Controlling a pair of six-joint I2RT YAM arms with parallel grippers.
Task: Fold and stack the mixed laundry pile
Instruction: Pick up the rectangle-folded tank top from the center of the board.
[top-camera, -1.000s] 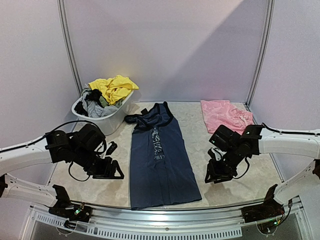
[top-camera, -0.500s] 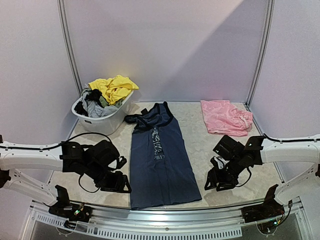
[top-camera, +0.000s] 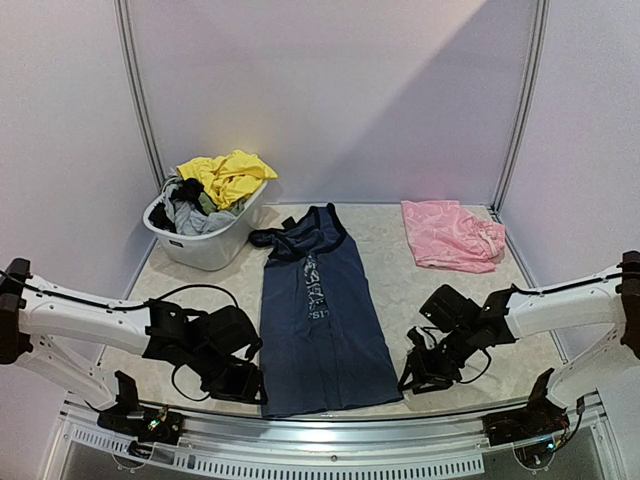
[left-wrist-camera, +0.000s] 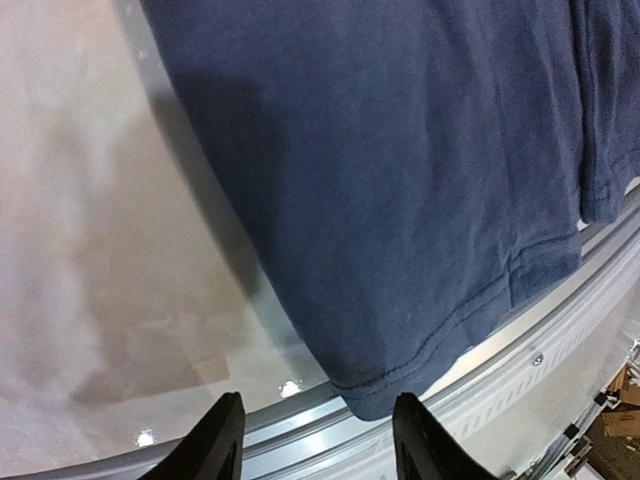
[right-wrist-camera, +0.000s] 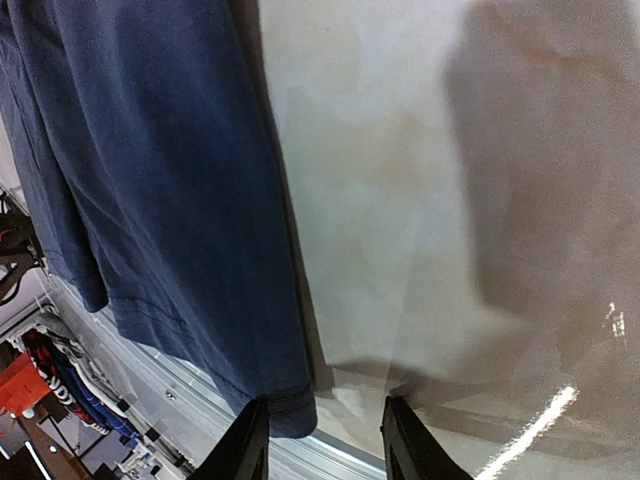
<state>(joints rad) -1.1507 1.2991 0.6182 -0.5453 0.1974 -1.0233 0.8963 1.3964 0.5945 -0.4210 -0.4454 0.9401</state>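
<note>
Navy tank top (top-camera: 318, 320) lay flat, lettering up, in the middle of the surface (top-camera: 400, 270). Its straps pointed to the far side and its hem ran along the near edge.

Over the last second both arms dropped from beside the garment's mid-length to its hem. The left gripper (top-camera: 243, 384) reached the left hem corner and the right gripper (top-camera: 413, 377) the right one. Wrist views showed both sets of jaws standing moderately apart. The left corner lay in the gap, the right corner just beside one jaw, and no cloth was pinched yet. Judgement: a two-corner pick was being set up for the first fold, hem toward straps.

The pink piece (top-camera: 450, 235) lay far right, well apart. The yellow piece (top-camera: 232, 175) and grey piece (top-camera: 195, 220) sat in the white tub (top-camera: 215, 248), near the straps. Nothing blocked the fold path. The hem corners reached out to the metal rail (top-camera: 330, 455), so there was little room to get under the cloth.
</note>
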